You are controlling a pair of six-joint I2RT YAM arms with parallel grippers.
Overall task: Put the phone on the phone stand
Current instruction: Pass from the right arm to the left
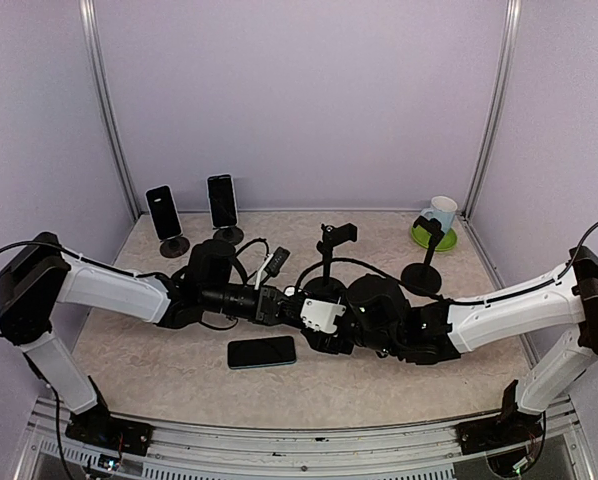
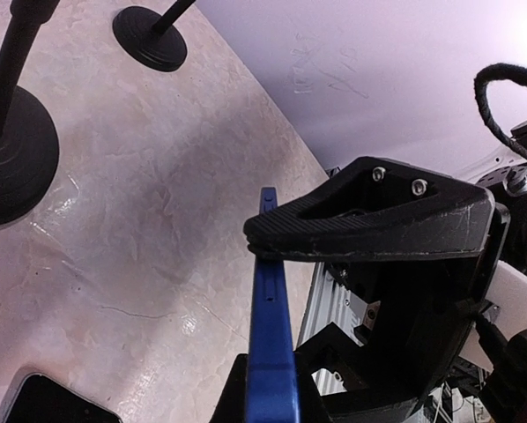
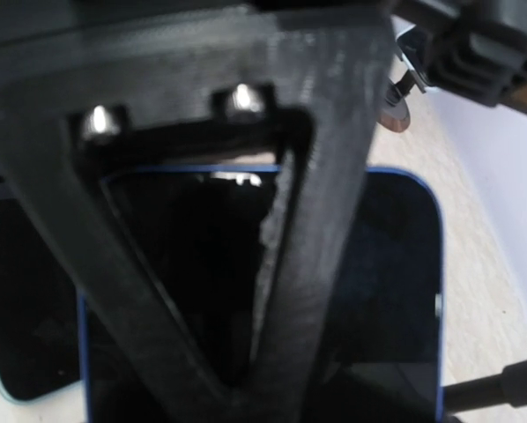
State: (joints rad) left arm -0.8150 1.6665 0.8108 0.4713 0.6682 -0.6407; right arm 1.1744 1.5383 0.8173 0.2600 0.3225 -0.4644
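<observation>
The blue-edged phone (image 2: 270, 352) is held in the air above the table (image 2: 158, 220), where the two arms meet. It is pinched across its faces by the left claw (image 2: 265, 249), close to one edge only. Whether it is gripped by the right claw (image 1: 319, 320) cannot be told; one finger (image 3: 308, 264) is seen across the screen. With so shallow a pinch, the phone could be tilted or slipped loose and dropped onto the second phone (image 1: 262, 352) below. The nearby stand (image 1: 329, 255) could also be knocked over on approach.
</observation>
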